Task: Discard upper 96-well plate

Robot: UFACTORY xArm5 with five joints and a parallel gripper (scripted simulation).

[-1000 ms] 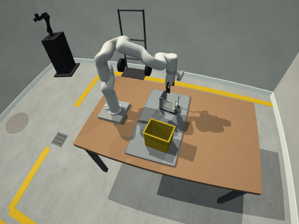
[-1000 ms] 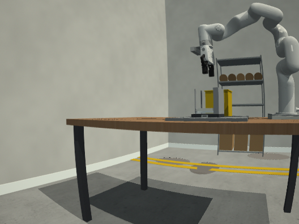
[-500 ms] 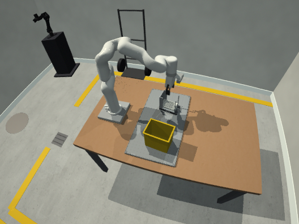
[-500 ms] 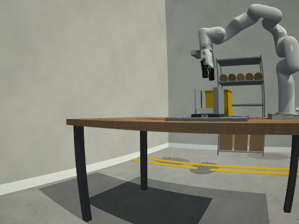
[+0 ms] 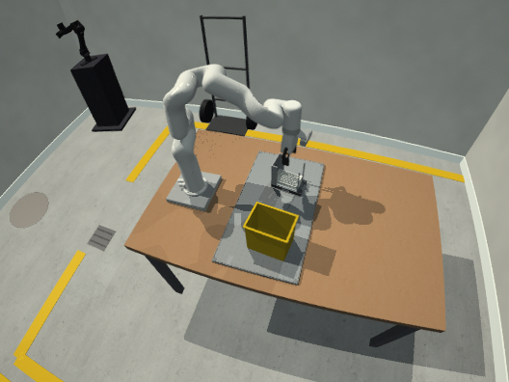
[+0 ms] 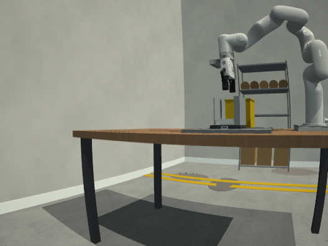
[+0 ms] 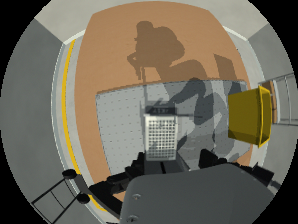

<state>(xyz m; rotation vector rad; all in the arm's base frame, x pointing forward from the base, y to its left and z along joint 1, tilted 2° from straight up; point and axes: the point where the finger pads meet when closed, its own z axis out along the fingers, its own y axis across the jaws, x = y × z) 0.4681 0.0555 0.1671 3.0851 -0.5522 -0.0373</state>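
The stack rack K1 (image 5: 275,175) (image 6: 236,109) stands on the grey mat (image 5: 262,164) (image 6: 202,131) at the back of the table. The upper 96-well plate (image 5: 288,180) (image 7: 161,137) lies in it, a white grid seen from above. The lower plate is hidden under it. The yellow plastics bin W1 (image 5: 270,230) (image 6: 229,109) (image 7: 250,116) stands upright on the mat, nearer the front edge in the top view. My gripper (image 5: 285,157) (image 6: 227,86) is open and empty. It hangs above the rack, a little above its posts.
The arm's base plate (image 5: 195,193) (image 6: 310,127) sits on the wooden table (image 5: 376,251) (image 6: 124,134) left of the mat. A hand truck (image 5: 227,72) and a black pedestal (image 5: 101,92) stand on the floor behind. A shelf unit (image 6: 264,90) stands beyond the table.
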